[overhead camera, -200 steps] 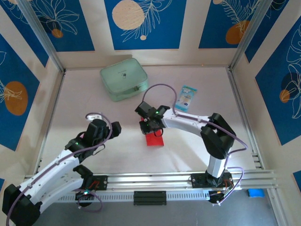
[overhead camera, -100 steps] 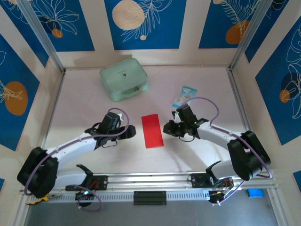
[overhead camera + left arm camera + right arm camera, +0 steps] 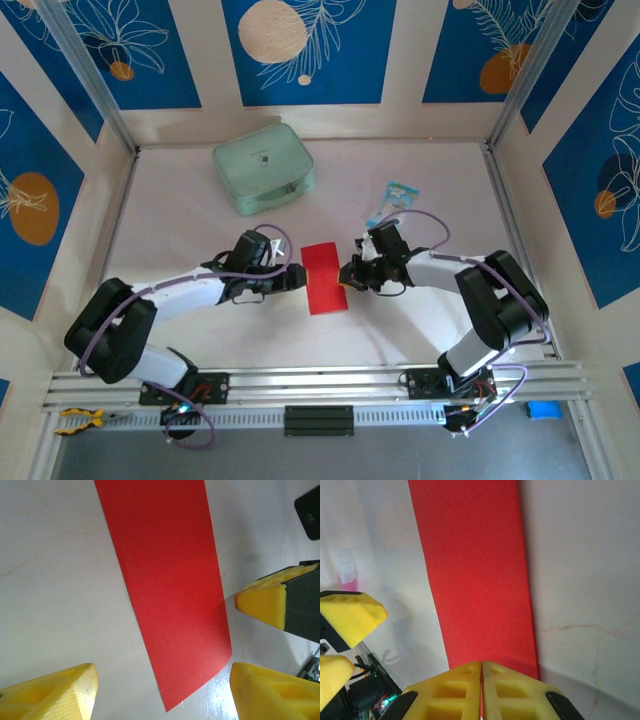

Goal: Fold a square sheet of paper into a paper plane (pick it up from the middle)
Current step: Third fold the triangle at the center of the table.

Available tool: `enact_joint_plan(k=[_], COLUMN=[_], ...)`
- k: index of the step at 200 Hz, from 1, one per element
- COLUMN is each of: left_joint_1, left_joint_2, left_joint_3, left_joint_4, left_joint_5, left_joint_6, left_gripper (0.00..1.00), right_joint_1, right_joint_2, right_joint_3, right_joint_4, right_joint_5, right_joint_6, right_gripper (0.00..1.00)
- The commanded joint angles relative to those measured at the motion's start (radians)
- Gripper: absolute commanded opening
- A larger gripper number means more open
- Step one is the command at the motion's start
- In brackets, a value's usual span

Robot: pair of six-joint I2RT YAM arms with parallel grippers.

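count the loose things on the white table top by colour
red paper sheet: 1
pale green zip pouch: 1
blue-white packet: 1
pink-and-white thing: 1
total: 4

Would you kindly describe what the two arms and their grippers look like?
The left arm and right arm have white links, bulky black joints and looping lilac cables. The left gripper and right gripper have black bodies. Their fingers are bright yellow wedges with recessed pockets moulded in.
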Motion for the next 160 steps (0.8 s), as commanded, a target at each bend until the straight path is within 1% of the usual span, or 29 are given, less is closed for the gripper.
enact_joint_plan(k=[1, 45, 78, 143, 160], left_joint_1=[-0.010, -0.011, -0.011, -0.014, -0.014], left_joint_2=[0.025, 0.074, 0.118, 0.208, 0.218], left_joint_3=[0.028, 0.053, 0.076, 0.128, 0.128], left_joint_4=[0.019, 0.028, 0.041, 0.058, 0.063], left_joint_5=[0.036, 0.064, 0.082, 0.109, 0.103], left_joint_6=[-0.008, -0.004, -0.006, -0.024, -0.032], left_gripper=[0.70, 0.70, 0.68, 0.57, 0.57], right_joint_1=[-0.002, -0.020, -0.028, -0.027, -0.028], right_joint_2=[0.038, 0.080, 0.082, 0.094, 0.096], right_joint_3=[0.026, -0.035, -0.073, -0.075, -0.077], right_joint_4=[0.005, -0.001, -0.022, -0.019, -0.019], right_joint_5=[-0.036, -0.002, 0.026, 0.023, 0.022], right_joint_6=[-0.007, 0.011, 0.038, 0.067, 0.069], right_gripper=[0.10, 0.09, 0.09, 0.09, 0.09])
